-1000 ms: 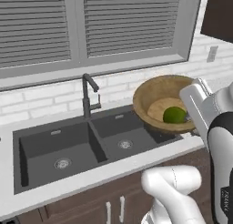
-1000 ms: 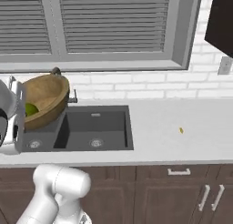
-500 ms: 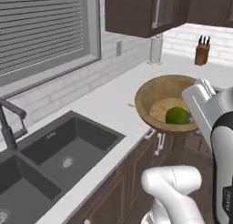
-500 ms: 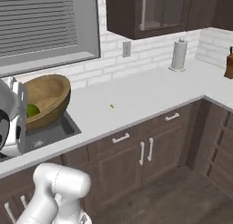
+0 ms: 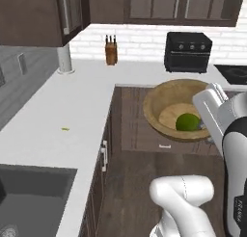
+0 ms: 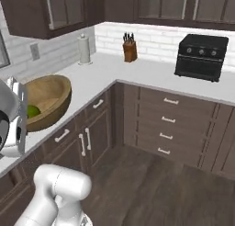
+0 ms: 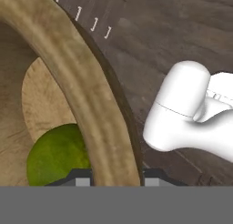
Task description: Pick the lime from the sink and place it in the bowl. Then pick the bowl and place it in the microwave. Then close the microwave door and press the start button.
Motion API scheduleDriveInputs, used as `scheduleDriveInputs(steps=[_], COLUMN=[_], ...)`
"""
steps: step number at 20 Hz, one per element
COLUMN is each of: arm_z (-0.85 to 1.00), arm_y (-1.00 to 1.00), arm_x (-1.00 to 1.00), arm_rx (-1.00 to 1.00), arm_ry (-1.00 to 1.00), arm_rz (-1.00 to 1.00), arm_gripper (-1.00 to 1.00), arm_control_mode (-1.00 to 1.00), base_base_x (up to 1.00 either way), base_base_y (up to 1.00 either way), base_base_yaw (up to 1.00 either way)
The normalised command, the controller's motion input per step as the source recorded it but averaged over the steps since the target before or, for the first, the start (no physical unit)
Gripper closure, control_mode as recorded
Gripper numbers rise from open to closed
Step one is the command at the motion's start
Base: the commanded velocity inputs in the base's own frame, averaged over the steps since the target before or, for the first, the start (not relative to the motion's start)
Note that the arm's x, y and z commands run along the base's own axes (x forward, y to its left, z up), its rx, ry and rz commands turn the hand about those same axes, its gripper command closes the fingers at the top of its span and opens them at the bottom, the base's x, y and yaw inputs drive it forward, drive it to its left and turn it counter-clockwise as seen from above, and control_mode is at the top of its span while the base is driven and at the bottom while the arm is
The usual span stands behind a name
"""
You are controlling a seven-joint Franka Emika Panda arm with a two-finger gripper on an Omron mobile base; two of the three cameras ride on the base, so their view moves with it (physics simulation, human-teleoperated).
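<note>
My gripper (image 5: 207,129) is shut on the near rim of the wooden bowl (image 5: 164,111), which hangs in the air above the floor in front of the counter corner. The lime (image 5: 188,122) lies inside the bowl, next to my fingers. In the right base view the bowl (image 6: 48,98) sits tilted at the left with the lime (image 6: 32,111) by the gripper (image 6: 20,121). The hand view shows the bowl's rim (image 7: 91,104) clamped between the fingertips of the gripper (image 7: 116,178), with the lime (image 7: 57,155) just inside. A corner of the sink (image 5: 34,197) shows at the lower left. The microwave and its door are out of view.
An L-shaped white counter (image 5: 77,101) wraps round the corner over dark cabinets and drawers (image 6: 165,124). On it stand a knife block (image 5: 111,50), a paper towel roll (image 5: 64,60) and a black oven with knobs (image 5: 188,52). Dark upper cabinets (image 6: 69,9) hang above.
The whole scene has swung as the base turned right: window and sink slid off to the left, the corner counter and black oven came into view. The bowl with the lime stays in my grip.
</note>
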Motion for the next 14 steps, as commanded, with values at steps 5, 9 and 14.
scheduleDriveInputs(steps=[5,9,14], arm_z=[0.00,0.00,0.00], arm_y=[0.00,0.00,0.00], arm_x=[0.00,0.00,0.00], arm_rx=[0.00,0.00,0.00], arm_ry=[0.00,0.00,0.00], arm_rz=[0.00,0.00,0.00], arm_gripper=[1.00,1.00,1.00], arm_control_mode=[1.00,1.00,1.00], base_base_x=[-0.06,-0.01,0.00], base_base_y=[-0.21,-0.39,-0.45], base_base_yaw=[-0.83,-0.79,-0.76])
